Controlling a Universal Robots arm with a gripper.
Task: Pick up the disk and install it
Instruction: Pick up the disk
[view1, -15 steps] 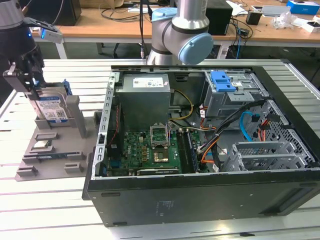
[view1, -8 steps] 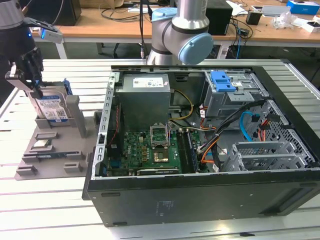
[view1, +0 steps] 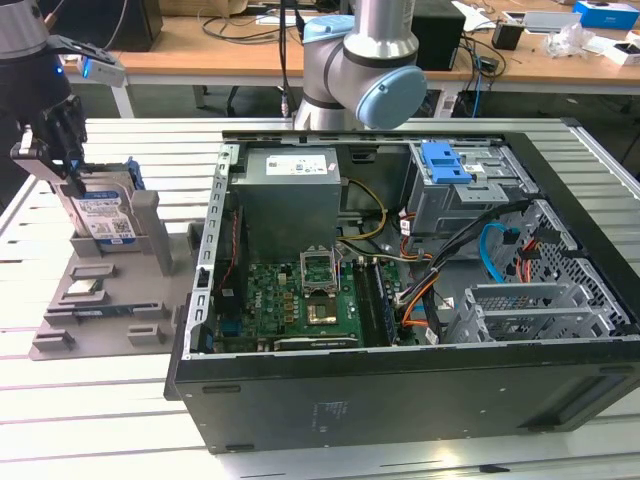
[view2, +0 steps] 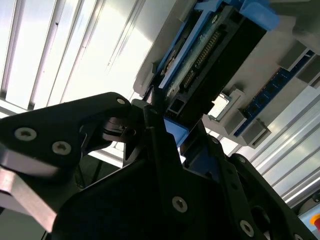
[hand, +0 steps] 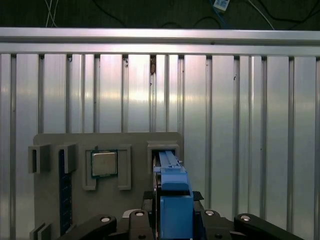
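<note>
Gripping the disk (view1: 105, 218) by its upper edge, the gripper (view1: 72, 178) sits at the exterior view's far left, above the grey holder (view1: 150, 300) on the slatted metal table (view1: 90, 420). Disk stands upright on edge in the holder's slot, label side facing the camera, blue bracket showing along its edges. In the first wrist view the black fingers (hand: 146, 220) flank the blue bracket of the disk (hand: 172, 192) on both sides, pressed against it; jaws clamped on it, no gap seen. Disk's lower end sits in the slot at the holder's (hand: 135, 142) edge. Second wrist view: disk (view2: 215, 50) seen end-on, connector row exposed, gripper (view2: 167, 125) closed on the blue edge nearest the camera. Also on the holder: a processor chip (hand: 104, 163) in its square pocket just beside the disk slot, and a memory stick (hand: 62, 195) lying in a groove further over. Open computer case (view1: 400, 390) lies well apart from the disk, toward the exterior view's right, with power supply (view1: 290, 195), motherboard (view1: 300, 300) and blue-topped drive cage (view1: 450, 165) inside.
</note>
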